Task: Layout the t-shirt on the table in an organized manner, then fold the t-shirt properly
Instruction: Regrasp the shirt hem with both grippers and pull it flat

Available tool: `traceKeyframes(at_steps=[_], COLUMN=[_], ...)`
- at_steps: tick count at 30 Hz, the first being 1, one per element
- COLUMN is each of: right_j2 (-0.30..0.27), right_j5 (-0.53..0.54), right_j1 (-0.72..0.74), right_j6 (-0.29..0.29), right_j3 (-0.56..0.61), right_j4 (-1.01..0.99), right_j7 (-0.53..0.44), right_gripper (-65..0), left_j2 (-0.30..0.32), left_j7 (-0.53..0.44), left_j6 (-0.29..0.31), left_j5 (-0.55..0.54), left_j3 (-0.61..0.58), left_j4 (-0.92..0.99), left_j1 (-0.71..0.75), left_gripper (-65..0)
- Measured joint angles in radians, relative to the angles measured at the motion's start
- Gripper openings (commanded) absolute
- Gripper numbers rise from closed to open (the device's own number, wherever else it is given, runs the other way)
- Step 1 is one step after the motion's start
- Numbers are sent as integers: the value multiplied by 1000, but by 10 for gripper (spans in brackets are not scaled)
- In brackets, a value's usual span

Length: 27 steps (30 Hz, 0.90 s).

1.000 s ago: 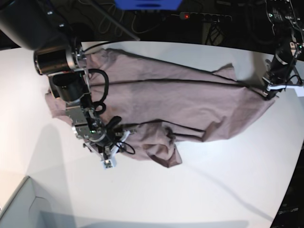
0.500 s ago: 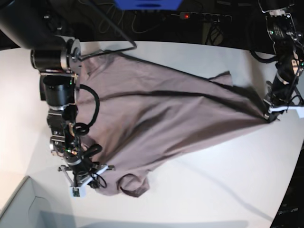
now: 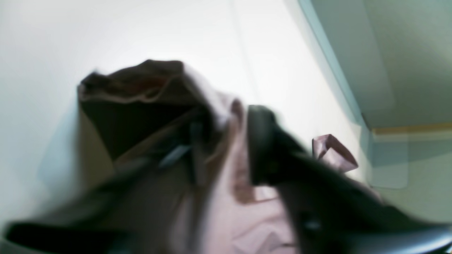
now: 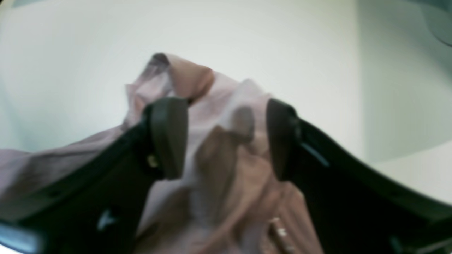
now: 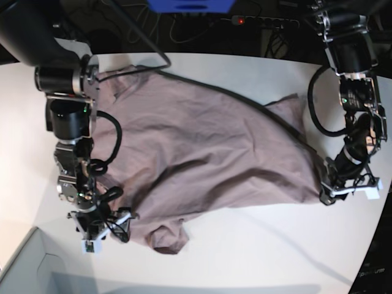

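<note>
The mauve t-shirt point(image 5: 202, 147) lies spread and wrinkled across the white table point(image 5: 257, 257), with one small part bunched near the front at the lower left. At that lower left corner my right gripper point(image 5: 101, 233) hovers over the hem. In the right wrist view its jaws point(image 4: 224, 139) stand wide apart, and loose t-shirt fabric point(image 4: 226, 106) lies between them. My left gripper point(image 5: 350, 191) is at the shirt's right corner. The left wrist view is blurred, but the jaws point(image 3: 229, 151) are parted over slack t-shirt cloth point(image 3: 247, 218).
A grey box corner point(image 5: 18, 269) sits at the front left. Behind the table lie cables, a power strip with a red light point(image 5: 240, 21) and a blue object point(image 5: 190, 5). The table's curved edge point(image 5: 367, 245) runs close to my left gripper.
Both grippers pulled their shirt corners toward the front edge, drawing the cloth flatter. Both were shut on the fabric and now have their jaws apart.
</note>
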<state>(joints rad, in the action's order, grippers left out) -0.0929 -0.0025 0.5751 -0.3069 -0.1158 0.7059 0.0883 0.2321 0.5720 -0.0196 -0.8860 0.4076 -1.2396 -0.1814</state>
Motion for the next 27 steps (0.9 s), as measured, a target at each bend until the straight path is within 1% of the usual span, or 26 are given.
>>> traceKeyframes(at_steps=[1,2,4,6,9,12,14,16,19,21,23,27], right_j2=[-12,-26,-55,-85,-108,-127,-137,-144,-145,-142,-137,-143], right_j5=[2,4,4,4,5,8,3,6,6,5,10,7], right_j1=[-1,-7,-28,-58,-97,-135,-188,-265,-352,-401,-449,-560], right_j6=[0,0,0,0,0,0,0,0,0,0,0,0], right_j3=[-1,-1,-2,-3,-4,-4,-3,-21,-45,-47,-58,-63], right_j4=[0,2,4,3,3,6,70,169,287,365,439,534], right_j7=[1,-7,-10,-3,2,-5,3,-5,5,13,-5,5], right_gripper=[-231,-233,-233,-233,-233,-233,-233,-231,-231,-231,-231,-231], left_j2=[0,0,-3,-5,-11,-51,-80,-117,-149,-159,-158,-153], left_j7=[0,-4,0,-7,-14,-21,-17,-9,-5,-10,-15,-14], left_j6=[0,8,7,12,11,10,22,12,6,13,19,15], left_j5=[1,-13,-8,-15,-19,-11,-17,-8,-2,-7,-13,-10], left_j3=[0,0,1,5,7,10,7,8,9,9,9,10], left_j4=[0,-5,-48,-139,-293,-430,-468,-453,-367,-310,-269,-251], left_j1=[-3,-2,12,70,198,359,472,562,617,616,601,570], left_gripper=[-334,-320,-321,-321,-321,-321,-319,-318,-318,-318,-318,-318])
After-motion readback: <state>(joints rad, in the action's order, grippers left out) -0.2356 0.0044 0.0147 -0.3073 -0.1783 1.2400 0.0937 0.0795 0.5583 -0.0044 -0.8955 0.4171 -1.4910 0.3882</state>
